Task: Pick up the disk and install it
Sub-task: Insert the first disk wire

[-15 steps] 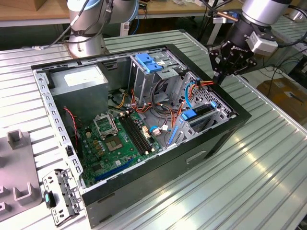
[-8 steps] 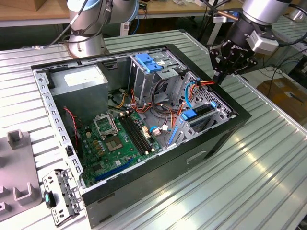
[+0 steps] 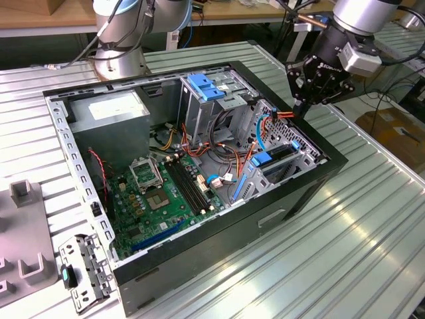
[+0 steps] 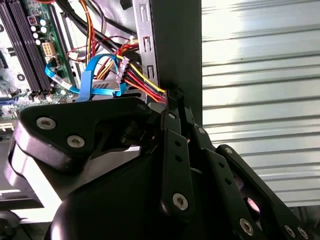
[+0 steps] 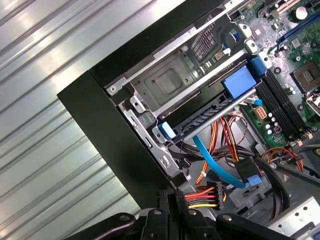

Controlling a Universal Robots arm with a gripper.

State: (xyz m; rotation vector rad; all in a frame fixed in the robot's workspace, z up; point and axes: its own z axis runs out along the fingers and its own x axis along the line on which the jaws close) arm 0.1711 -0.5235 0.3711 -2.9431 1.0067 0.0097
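End effector (image 4: 172, 99) is pinching almost fully closed, seemingly on the power connector (image 5: 206, 193), while the disk (image 5: 202, 119) is sitting inside the drive cage (image 5: 170, 82), likely rigid, weighty, shock-sensitive, and best gripped by its blue side rails.

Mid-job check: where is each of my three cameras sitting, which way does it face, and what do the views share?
Exterior view: off the arm, above, looking down into the open case; the arm and gripper hang over its far corner.
Second wrist view: on the wrist, looking along the gripper at the power cable.
First wrist view: on the wrist, looking at the drive cage; gripper links at the edge.
Shared: both wrist views show the red-yellow-black cable.
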